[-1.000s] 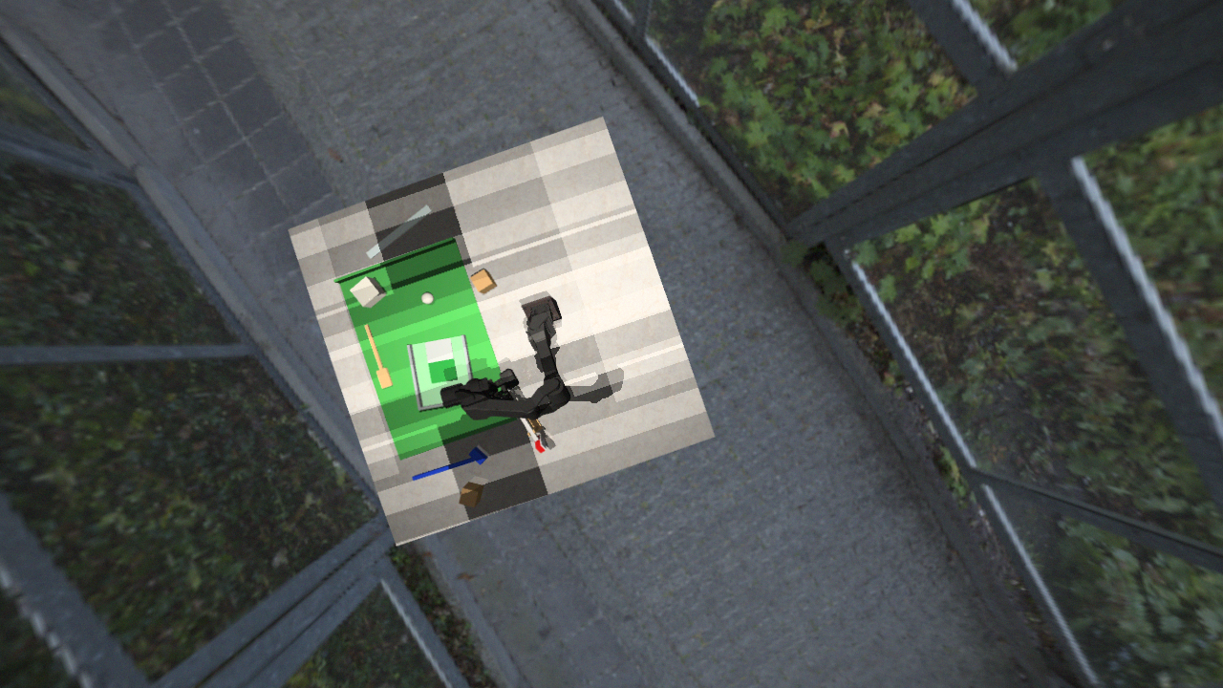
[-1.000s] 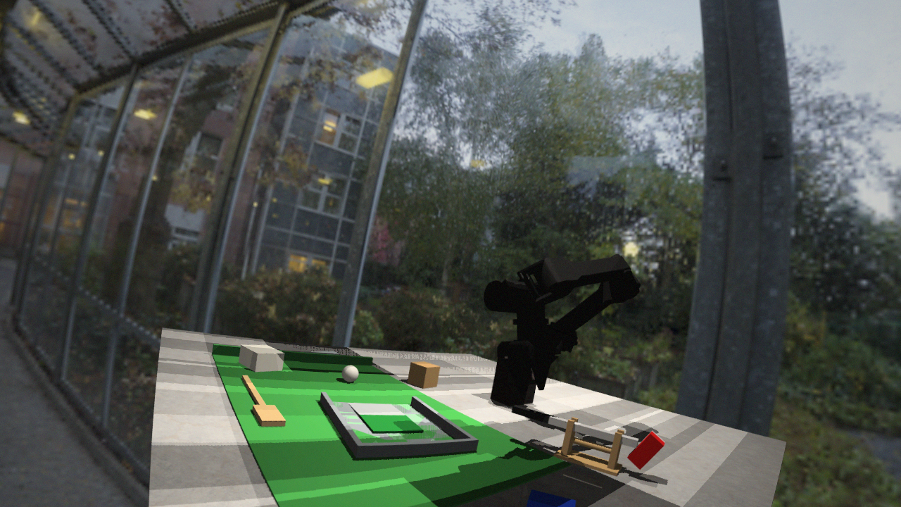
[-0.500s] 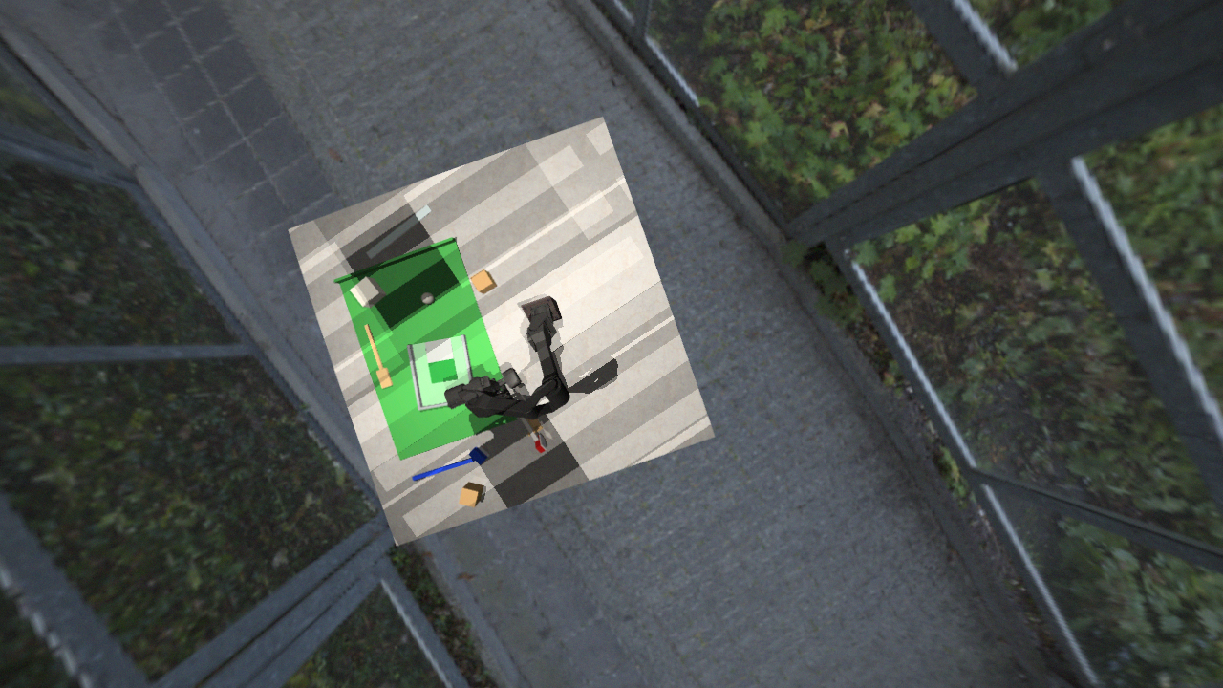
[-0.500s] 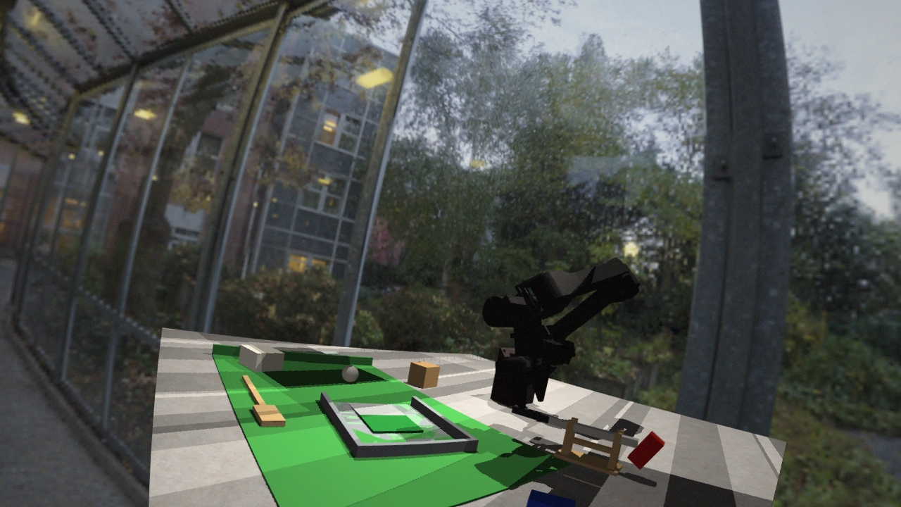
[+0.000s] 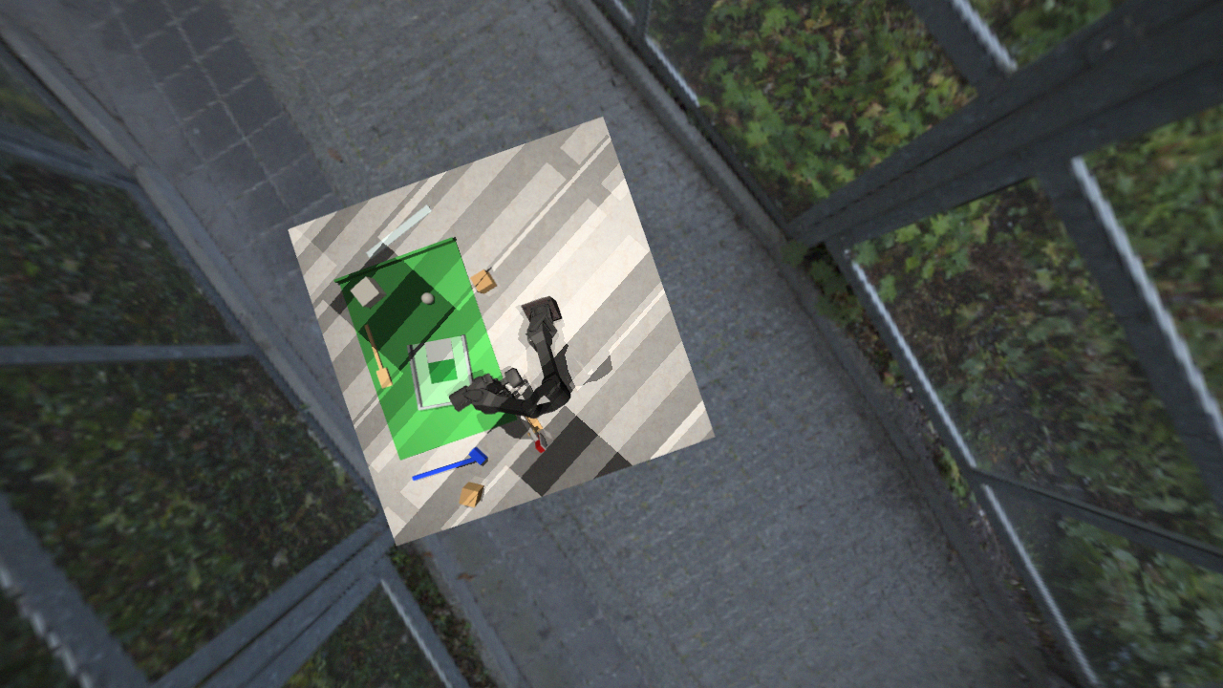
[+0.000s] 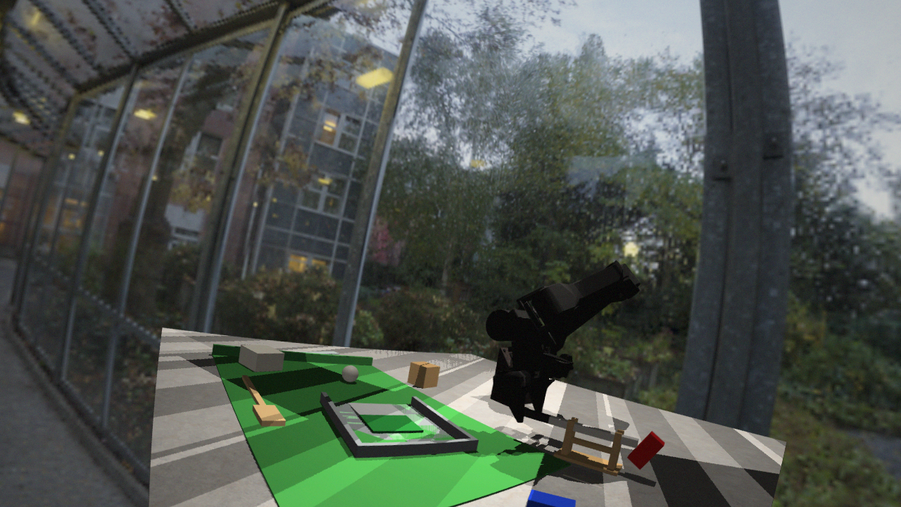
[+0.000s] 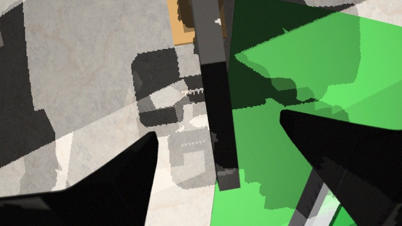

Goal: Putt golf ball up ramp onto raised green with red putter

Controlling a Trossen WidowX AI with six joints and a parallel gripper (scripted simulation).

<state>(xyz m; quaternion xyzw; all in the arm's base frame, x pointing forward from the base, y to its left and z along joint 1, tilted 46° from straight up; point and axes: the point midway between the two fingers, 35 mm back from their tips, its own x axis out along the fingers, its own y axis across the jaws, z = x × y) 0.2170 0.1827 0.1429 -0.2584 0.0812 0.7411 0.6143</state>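
Your gripper [image 7: 217, 125] is spread wide and grasps nothing; in the wrist view its two black fingers stand on either side of the dark grip end of the red putter [image 7: 217, 110], above it and not touching. You can see that shaft running along the right edge of the green mat [image 5: 427, 427], over the pale striped table [image 6: 188, 434]. In the exterior view the putter lies across a small wooden stand [image 6: 588, 447] at the near right of the table, its red head [image 6: 645, 449] poking out past the stand's right side. The arm [image 6: 541, 340] is folded down over the shaft's far end. The golf ball [image 6: 350, 374] sits well apart on the far part of the mat, beyond the grey-framed raised green [image 6: 393, 423]. A wooden putter [image 6: 264, 403] lies on the mat's left side, and a blue putter [image 5: 448, 466] lies off the mat's near edge.
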